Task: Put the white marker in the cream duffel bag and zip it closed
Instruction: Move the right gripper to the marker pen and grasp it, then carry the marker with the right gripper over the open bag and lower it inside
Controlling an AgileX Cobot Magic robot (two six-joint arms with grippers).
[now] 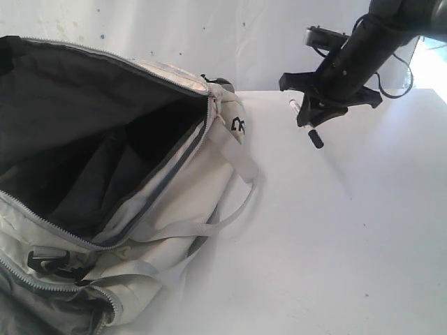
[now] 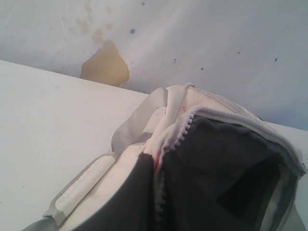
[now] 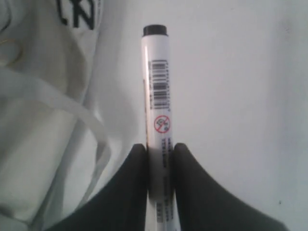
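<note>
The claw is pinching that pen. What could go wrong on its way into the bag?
The right claw pinches the white marker near its middle, but it might still swing or slip out. The loose straps lie between it and the opening of the cream duffel bag and might snag it.

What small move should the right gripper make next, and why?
Probably lift the white marker and carry it toward the open mouth of the cream duffel bag. The right gripper is closed on the marker's barrel, which is beside the bag, not over it, and the bag's zipper stands open, showing dark lining.
</note>
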